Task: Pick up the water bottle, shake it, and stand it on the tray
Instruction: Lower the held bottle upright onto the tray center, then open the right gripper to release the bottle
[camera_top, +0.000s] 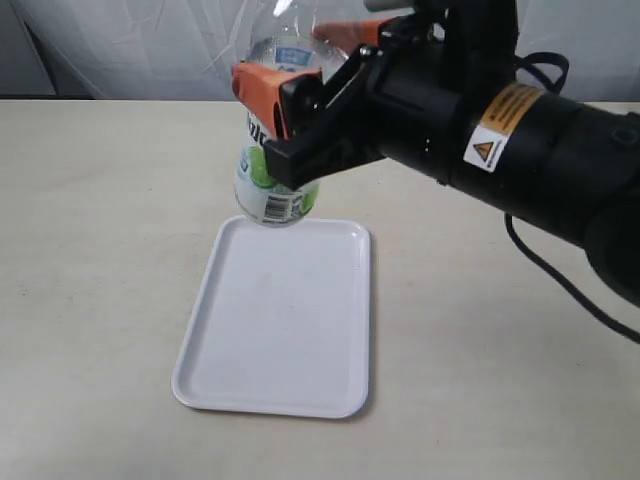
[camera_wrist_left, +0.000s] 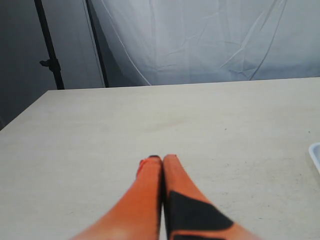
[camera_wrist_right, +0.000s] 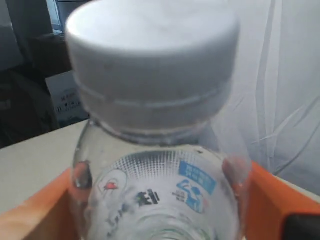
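The water bottle (camera_top: 270, 190), clear with a white-and-green label, hangs roughly upright in the air just behind the far edge of the tray (camera_top: 280, 330). My right gripper (camera_top: 300, 75) is shut on its upper body, orange fingers on either side. In the right wrist view the bottle's white cap (camera_wrist_right: 152, 60) fills the picture, with the labelled shoulder (camera_wrist_right: 160, 195) between the orange fingers (camera_wrist_right: 272, 200). My left gripper (camera_wrist_left: 162, 159) hovers over bare table with its two orange fingers pressed together and nothing between them. The flat white tray lies on the table with nothing on it.
A pale beige table (camera_top: 100, 250) spreads around the tray. White cloth (camera_wrist_left: 200, 40) hangs behind the table. The bulky black right arm (camera_top: 540, 150) with its cable reaches in from the right. A corner of the tray (camera_wrist_left: 316, 152) shows in the left wrist view.
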